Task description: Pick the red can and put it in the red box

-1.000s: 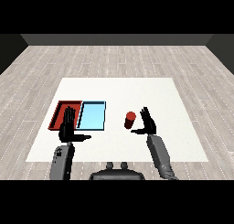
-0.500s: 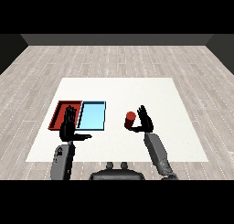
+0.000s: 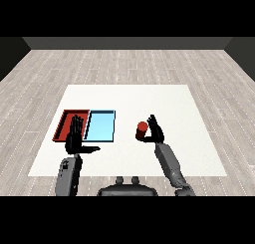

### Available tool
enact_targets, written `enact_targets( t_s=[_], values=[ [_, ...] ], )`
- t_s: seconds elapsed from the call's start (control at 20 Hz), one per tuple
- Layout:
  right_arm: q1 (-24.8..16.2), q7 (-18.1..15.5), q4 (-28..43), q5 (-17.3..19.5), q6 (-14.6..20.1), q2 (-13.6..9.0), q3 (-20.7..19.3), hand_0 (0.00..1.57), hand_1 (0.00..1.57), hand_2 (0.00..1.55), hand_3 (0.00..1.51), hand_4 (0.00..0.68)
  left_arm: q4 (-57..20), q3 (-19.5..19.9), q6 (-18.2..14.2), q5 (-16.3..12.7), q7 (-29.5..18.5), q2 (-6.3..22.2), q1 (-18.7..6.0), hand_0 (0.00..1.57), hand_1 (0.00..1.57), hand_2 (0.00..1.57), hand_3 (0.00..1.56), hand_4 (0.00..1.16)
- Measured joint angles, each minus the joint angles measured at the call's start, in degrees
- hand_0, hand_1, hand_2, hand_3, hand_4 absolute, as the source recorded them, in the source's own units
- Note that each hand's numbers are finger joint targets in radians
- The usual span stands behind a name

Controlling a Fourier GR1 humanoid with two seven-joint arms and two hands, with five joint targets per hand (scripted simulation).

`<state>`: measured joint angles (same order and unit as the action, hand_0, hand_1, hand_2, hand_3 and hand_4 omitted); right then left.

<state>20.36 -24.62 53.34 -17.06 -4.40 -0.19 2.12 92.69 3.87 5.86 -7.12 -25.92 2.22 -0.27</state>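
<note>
**Red can at our right hand, red tray across the table**

Red is the colour of the can (image 3: 142, 130) we see standing upright on the white table (image 3: 164, 98), right of the middle. Our right hand (image 3: 156, 132) sits just beside it on its right side, fingers still open and extended beside the can, not yet wrapped round its side, with one fingertip raised above its top. The grey right forearm (image 3: 169, 163) runs back from that hand toward the lower right corner.

We find the red tray (image 3: 64, 123) well apart from the can, toward the left of the table, with the light blue tray (image 3: 101, 126) touching it on its right side, so the blue one lies between the can and the red one. Our left hand (image 3: 75, 138) is held up in front of the near edge of the red tray, fingers straight and spread, thumb out to the side, holding nothing. Its fingertips overlap the red tray in our view. The left forearm (image 3: 68, 174) comes up from the lower left.
</note>
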Motion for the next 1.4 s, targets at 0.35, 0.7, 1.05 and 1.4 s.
enact_targets(
  t_s=[0.35,0.7,1.05,1.4],
  values=[
    [3.5,-0.1,-3.8,-0.9,1.8,0.1,0.3,0.0,0.0,0.0,0.0,0.0,0.9,-0.5,0.4,-0.2,-0.9,0.2,1.9,0.0,0.0,0.0,0.0,0.0],
    [5.1,-2.7,-7.7,-2.2,2.3,0.2,2.6,0.0,0.0,0.0,0.0,0.0,1.0,-0.6,-0.4,0.2,-0.2,-0.1,1.0,0.0,0.0,0.0,0.0,0.0],
    [5.6,-1.9,-7.5,-4.1,3.3,-0.1,4.5,0.0,0.0,0.0,0.0,0.0,1.5,-0.5,0.0,-0.1,0.0,0.1,1.3,0.0,0.0,0.0,0.0,0.0],
    [6.3,-1.9,-7.9,-5.0,5.3,0.1,6.7,0.0,0.0,0.0,0.0,0.0,0.9,-0.2,-0.2,-0.6,0.2,-0.1,0.5,0.0,0.0,0.0,0.0,0.0]
  ],
)
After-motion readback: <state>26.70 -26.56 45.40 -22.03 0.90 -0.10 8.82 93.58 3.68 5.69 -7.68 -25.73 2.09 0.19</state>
